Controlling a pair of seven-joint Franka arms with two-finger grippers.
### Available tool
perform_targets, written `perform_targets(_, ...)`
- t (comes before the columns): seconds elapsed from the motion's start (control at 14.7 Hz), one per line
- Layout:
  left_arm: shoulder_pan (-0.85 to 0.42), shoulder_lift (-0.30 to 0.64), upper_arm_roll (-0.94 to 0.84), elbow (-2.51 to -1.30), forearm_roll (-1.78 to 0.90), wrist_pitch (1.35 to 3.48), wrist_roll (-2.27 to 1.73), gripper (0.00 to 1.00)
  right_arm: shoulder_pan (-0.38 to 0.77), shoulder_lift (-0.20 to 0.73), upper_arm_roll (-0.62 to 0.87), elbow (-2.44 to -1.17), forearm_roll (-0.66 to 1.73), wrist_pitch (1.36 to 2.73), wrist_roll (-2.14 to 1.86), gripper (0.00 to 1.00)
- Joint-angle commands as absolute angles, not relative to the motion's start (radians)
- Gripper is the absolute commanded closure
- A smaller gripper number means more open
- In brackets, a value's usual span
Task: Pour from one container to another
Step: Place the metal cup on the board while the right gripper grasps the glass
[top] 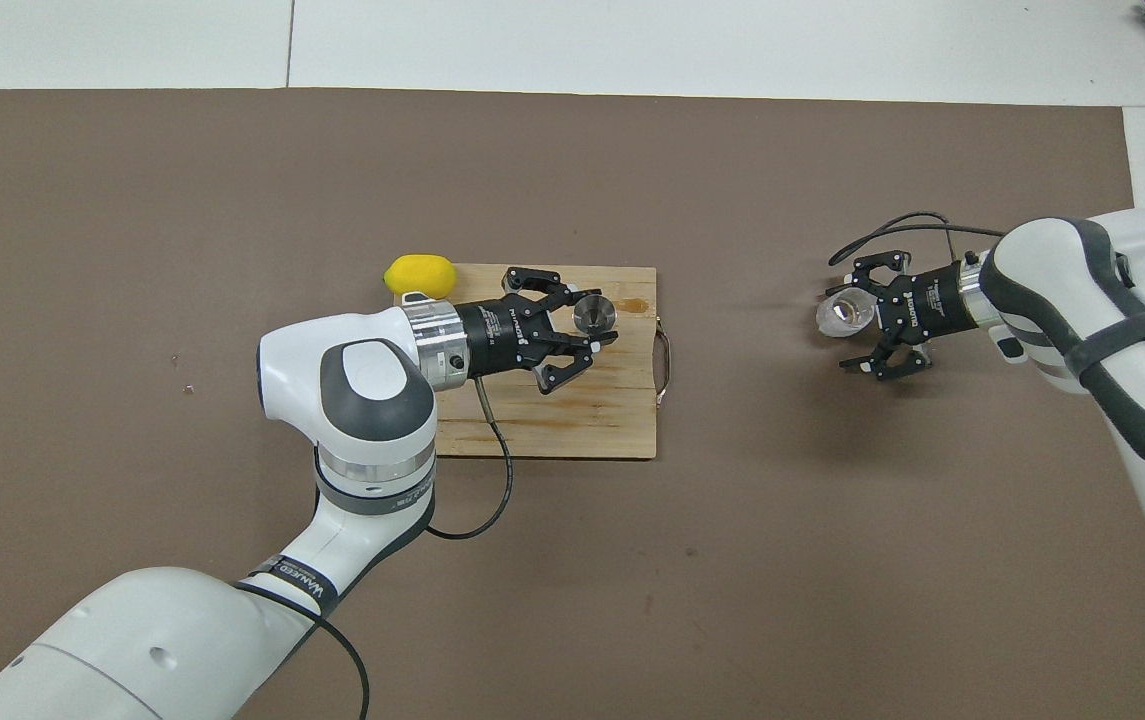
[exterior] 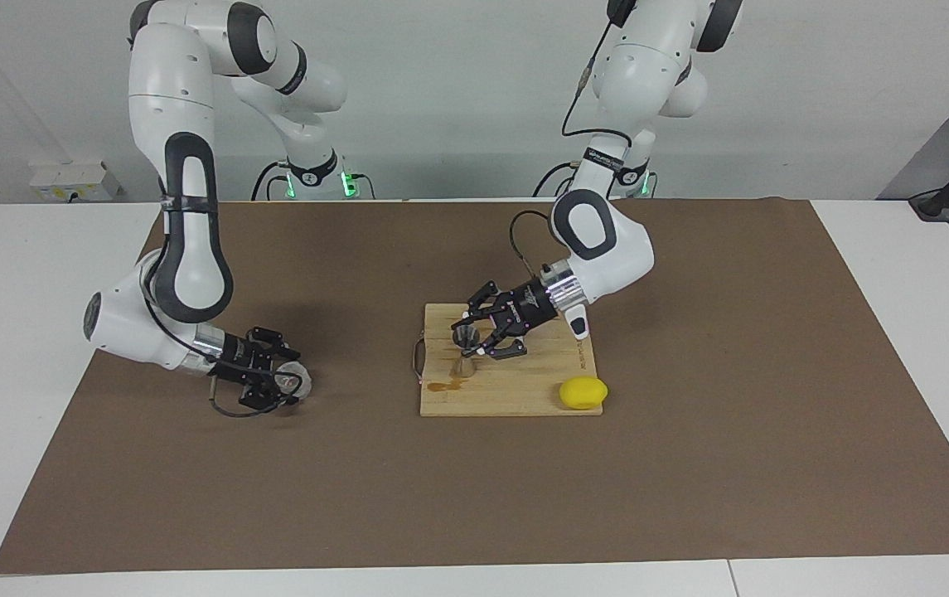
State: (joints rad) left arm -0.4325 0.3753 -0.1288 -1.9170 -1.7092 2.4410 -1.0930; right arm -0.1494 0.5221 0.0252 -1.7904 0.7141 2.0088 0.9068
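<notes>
The silver hourglass jigger point(exterior: 464, 363) point(top: 593, 311) stands upright on a wooden board point(exterior: 524, 383) point(top: 592, 420) in the middle of the table. My left gripper point(exterior: 472, 334) point(top: 592, 321) lies low over the board, shut on the jigger's upper cone. The small clear cup point(exterior: 294, 380) point(top: 840, 315) is tilted on its side between the jaws of my right gripper point(exterior: 286, 384) point(top: 850, 320). That gripper is open around it, low over the brown mat toward the right arm's end, well apart from the board.
A yellow lemon point(exterior: 583, 392) point(top: 419, 274) lies at the board's corner toward the left arm's end, farther from the robots. A small brown wet patch point(exterior: 441, 386) point(top: 638, 303) marks the board beside the jigger. A brown mat point(exterior: 689, 464) covers the table.
</notes>
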Motion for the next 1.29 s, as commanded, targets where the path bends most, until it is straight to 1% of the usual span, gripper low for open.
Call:
perform_targets(0.0,-0.449,0.374,-0.118,-1.914,-1.738,2.456,-1.072,0.38,-0.152,0.502,0.028,-1.822,0.742,2.037,0.868,0.09)
perform_targets(0.07,-0.451,0.374,-0.118,-1.911,-1.736,2.457,-1.072,0.19,-0.153,0.502,0.028,-1.822,0.742,2.036,0.867,0.24)
perform_targets(0.2,-0.451,0.373,-0.12,-1.908,-1.735,2.453,-1.074,0.07,-0.155,0.502,0.026,-1.821,0.742,2.036,0.856,0.49)
perform_targets(0.27,-0.449,0.373,-0.12,-1.907,-1.736,2.45,-1.075,0.03,-0.156,0.502,0.026,-1.819,0.742,2.036,0.851,0.58)
perform_targets(0.34,-0.451,0.371,-0.121,-1.907,-1.738,2.447,-1.071,0.02,-0.153,0.5,0.026,-1.813,0.739,2.036,0.851,0.62)
perform_targets(0.54,-0.459,0.362,-0.124,-1.898,-1.738,2.439,-1.071,0.02,-0.15,0.465,0.025,-1.81,0.736,2.034,0.873,0.71)
perform_targets(0.68,-0.453,0.351,-0.123,-1.885,-1.735,2.424,-1.075,0.02,-0.127,0.439,0.023,-1.81,0.73,2.036,0.917,0.74)
perform_targets(0.82,-0.445,0.312,-0.118,-1.888,-1.726,2.369,-1.081,0.0,-0.092,0.419,0.021,-1.804,0.724,2.057,0.997,0.75)
perform_targets(0.95,-0.405,0.275,-0.115,-1.893,-1.698,2.297,-1.083,0.0,-0.048,0.391,0.017,-1.801,0.704,2.083,1.076,0.75)
perform_targets(1.22,-0.342,0.249,-0.11,-1.873,-1.519,2.178,-1.074,0.0,-0.038,0.373,0.029,-1.769,0.62,2.083,1.196,0.75)
